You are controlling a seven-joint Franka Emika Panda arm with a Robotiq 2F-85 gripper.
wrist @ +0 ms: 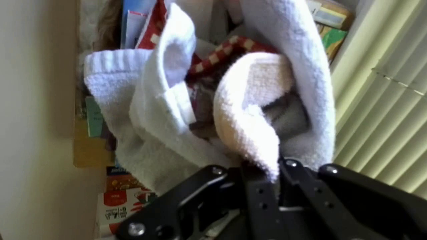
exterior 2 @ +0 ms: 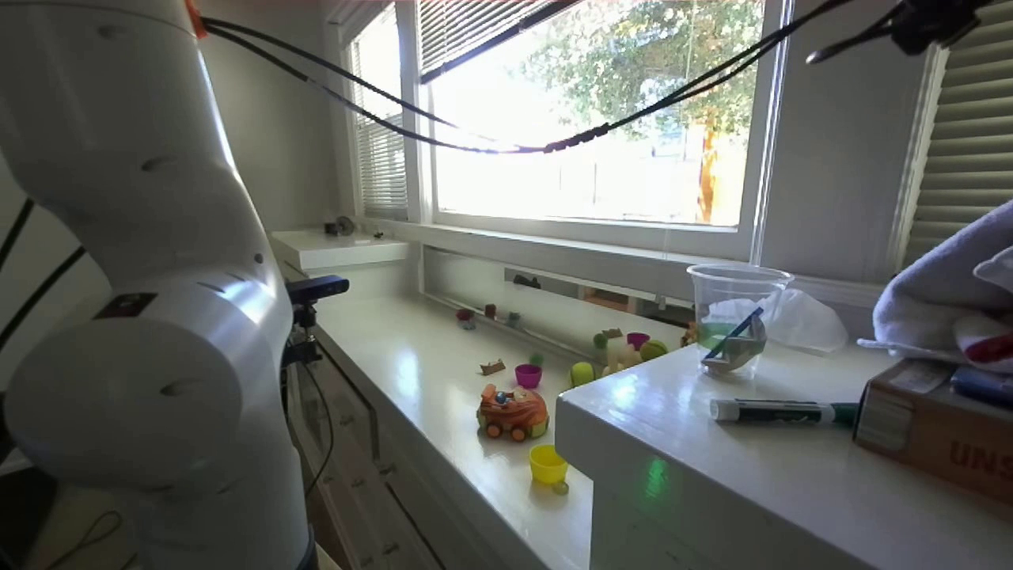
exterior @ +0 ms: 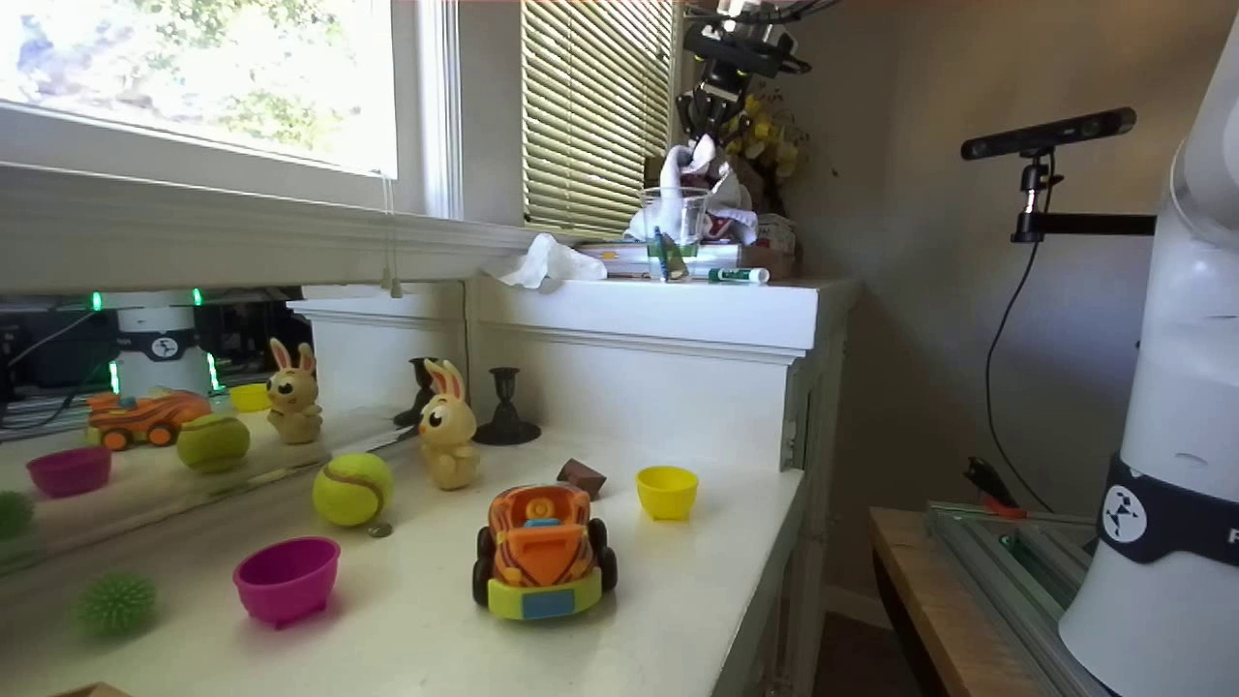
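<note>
Towel (wrist: 315,86) near cup (exterior 2: 734,321) | claw (wrist: 263,175) pinches its fold | step, we judge: placing | next move calls for letting go of the towel

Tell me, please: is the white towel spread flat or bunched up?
Bunched up. In the wrist view, the white towel curls in loose folds and loops, one of them pinched in the hand.

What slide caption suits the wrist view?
End effector pinching a white towel, red-checked fabric visible, blinds nearby.
</note>
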